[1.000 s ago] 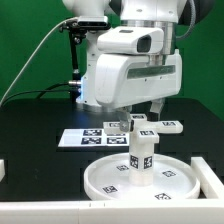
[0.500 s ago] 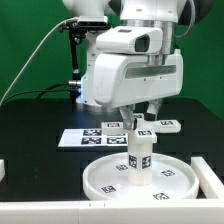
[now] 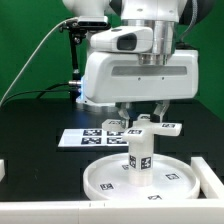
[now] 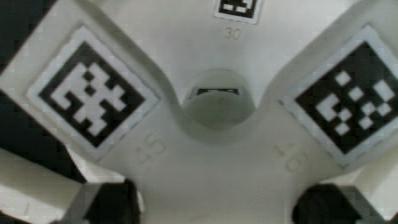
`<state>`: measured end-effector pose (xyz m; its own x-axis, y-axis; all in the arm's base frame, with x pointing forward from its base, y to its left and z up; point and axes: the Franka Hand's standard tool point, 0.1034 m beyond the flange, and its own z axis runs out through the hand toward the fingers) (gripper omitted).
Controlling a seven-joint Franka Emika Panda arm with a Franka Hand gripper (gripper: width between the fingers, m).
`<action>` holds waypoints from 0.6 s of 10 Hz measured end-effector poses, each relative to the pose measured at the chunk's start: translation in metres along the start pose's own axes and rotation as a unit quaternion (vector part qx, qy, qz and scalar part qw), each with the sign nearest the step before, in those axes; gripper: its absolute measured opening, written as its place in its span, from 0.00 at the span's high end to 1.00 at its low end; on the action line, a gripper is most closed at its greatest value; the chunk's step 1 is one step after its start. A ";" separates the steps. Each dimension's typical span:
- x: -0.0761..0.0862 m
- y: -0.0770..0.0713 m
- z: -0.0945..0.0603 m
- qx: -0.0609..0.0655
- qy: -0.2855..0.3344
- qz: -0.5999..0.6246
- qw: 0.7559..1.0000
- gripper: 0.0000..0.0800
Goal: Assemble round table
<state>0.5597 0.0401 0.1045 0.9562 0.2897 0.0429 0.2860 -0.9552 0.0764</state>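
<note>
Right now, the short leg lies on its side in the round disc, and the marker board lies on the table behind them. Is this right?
Not quite. The short leg stands upright in the middle of the round disc; it does not lie on its side. The marker board does lie on the table behind them. The exterior view shows this.

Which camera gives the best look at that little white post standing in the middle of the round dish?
The exterior view shows it best: the whole leg stands upright in the round disc, tags visible, with the claw above it. The wrist view shows only a close-up of a white tagged part, and I cannot tell the leg apart there.
</note>
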 end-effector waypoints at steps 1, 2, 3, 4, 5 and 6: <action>0.000 -0.001 0.000 0.000 0.001 0.063 0.998 0.46; 0.001 -0.001 0.000 0.000 0.001 0.130 0.991 0.46; 0.001 -0.002 0.000 0.001 0.000 0.203 0.979 0.46; 0.001 -0.001 0.000 0.002 -0.001 0.274 0.962 0.46; 0.002 0.000 0.000 0.006 -0.005 0.354 0.935 0.46; 0.002 0.001 0.000 0.007 -0.006 0.381 0.925 0.46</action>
<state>0.5619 0.0397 0.1042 0.8813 -0.4676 0.0685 -0.4696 -0.8827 0.0161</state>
